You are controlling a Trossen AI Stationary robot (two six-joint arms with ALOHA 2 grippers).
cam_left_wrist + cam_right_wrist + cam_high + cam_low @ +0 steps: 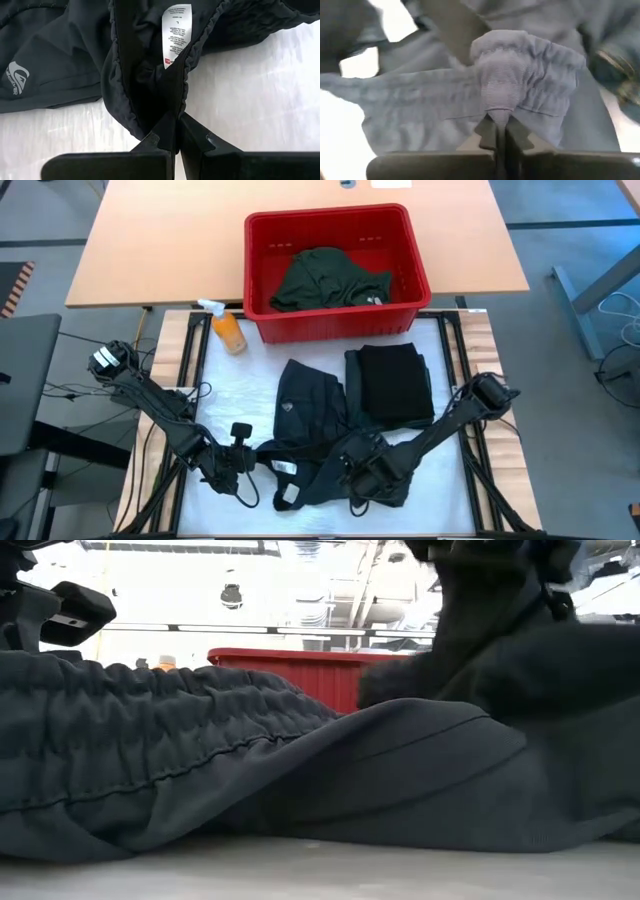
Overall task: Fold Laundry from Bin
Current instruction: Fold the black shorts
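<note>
Both grippers clamped on black elastic-waist cloth garment [310, 450] at 6 o'clock on white-covered bench [450, 355]: left gripper [244, 461], right gripper [352, 472]. Red ribbed plastic bin [335, 230] at 12, wooden desk [170, 240] behind.

1. The bin [331, 240] is red with ribbed sides.
2. The garment inside it [325, 278] is dark green.
3. The near spread garment [310, 430] is black, its label [176, 34] white.
4. The spray bottle [226, 327] is orange.

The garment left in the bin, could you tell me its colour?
Dark green garment, clearest in the high view.
</note>
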